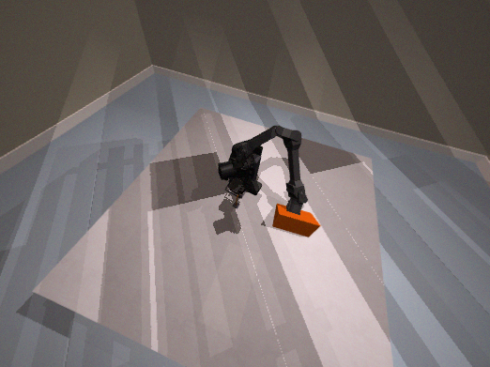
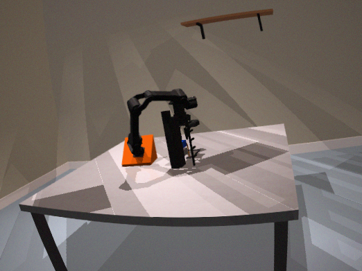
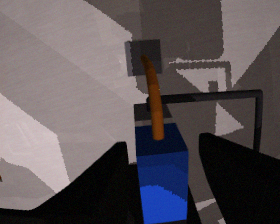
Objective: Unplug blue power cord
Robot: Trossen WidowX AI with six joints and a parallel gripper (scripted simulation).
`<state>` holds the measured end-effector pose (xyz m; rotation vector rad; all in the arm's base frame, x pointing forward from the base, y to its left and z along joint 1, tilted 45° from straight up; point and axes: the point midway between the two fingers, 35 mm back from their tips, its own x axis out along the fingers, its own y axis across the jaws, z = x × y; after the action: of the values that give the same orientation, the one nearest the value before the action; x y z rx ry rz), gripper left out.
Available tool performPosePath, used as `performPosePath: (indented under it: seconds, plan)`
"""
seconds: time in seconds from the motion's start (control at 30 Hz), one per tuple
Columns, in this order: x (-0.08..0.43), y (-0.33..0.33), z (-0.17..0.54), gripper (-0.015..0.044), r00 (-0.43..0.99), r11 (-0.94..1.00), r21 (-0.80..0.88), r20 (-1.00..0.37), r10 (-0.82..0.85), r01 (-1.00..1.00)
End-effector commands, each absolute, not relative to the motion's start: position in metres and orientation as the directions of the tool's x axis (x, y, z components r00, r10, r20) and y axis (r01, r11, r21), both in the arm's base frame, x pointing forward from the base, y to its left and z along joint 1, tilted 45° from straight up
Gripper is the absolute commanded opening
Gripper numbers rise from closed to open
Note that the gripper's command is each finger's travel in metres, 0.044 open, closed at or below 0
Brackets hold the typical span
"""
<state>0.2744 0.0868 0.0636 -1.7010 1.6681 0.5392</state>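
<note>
The black power strip stands upright like a tower on the table. The blue plug sits low beside it; in the wrist view it is large, at bottom centre. An orange cord runs from the plug to a small grey block. My gripper points down over the plug. Its fingers are partly open, one on each side of the plug, with a gap on both sides. The joint between plug and strip is hidden by the plug and the fingers.
A thin black frame with short pegs stands right beside the plug and strip, close to my fingers. The arm's orange base block stands on the table. A wooden shelf hangs on the wall.
</note>
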Motion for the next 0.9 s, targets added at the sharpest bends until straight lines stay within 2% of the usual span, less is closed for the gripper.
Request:
performPosePath:
  seconds: [0.0,0.7,0.83,0.87]
  plan:
    - [0.273,0.080,0.070,0.0160,0.092,0.054,-0.181,-0.709,-0.699,-0.982]
    - [0.272,0.067,0.066,0.0160,0.092,0.054,-0.182,-0.708,-0.700,-0.982]
    - [0.272,0.069,0.067,0.0055,0.090,0.058,-0.182,-0.710,-0.699,-0.982]
    - [0.272,0.069,0.067,0.0048,0.090,0.058,-0.182,-0.710,-0.699,-0.982]
